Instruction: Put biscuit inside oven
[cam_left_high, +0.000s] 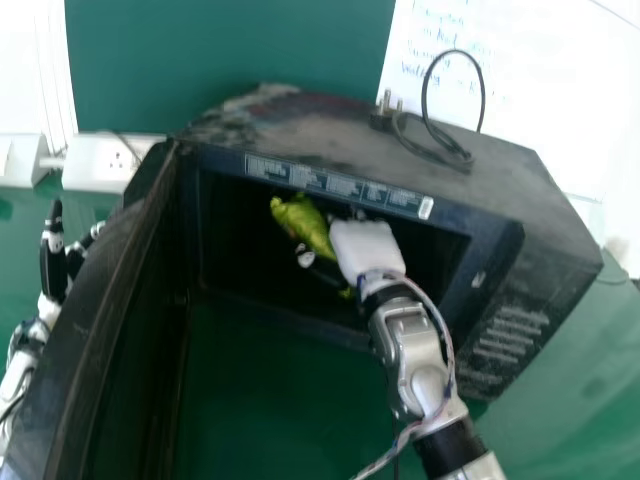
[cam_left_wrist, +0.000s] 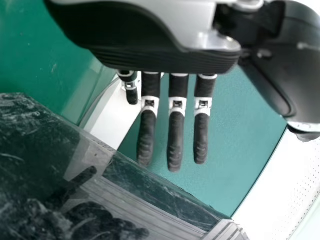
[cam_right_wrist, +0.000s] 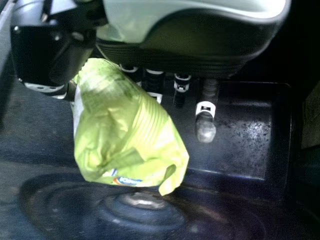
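1. On the right hand (cam_left_high: 365, 250), the fingers (cam_right_wrist: 206, 131) are partly bent, with 1 green biscuit packet (cam_right_wrist: 125, 130) held between them and the thumb; 1 finger stands apart from the packet.
2. Just beyond these fingers, the packet hangs inside the oven (cam_left_high: 345, 140), its lower end above the round, ringed part (cam_right_wrist: 142, 212) of the oven floor. Whether the 2 touch, I cannot tell.
3. Around the same fingers are the oven's dark inner walls; above them is its top, bearing 1 black power cord (cam_left_high: 427, 110) with its plug.
4. Well apart, to the left of those fingers, the oven door (cam_left_high: 95, 290) stands open.
5. On the door's far side, the left hand (cam_left_high: 52, 265) has its fingers straight and holds 0 things. The door's glossy panel is near them.
6. Farther out lies the green table (cam_left_high: 560, 400).
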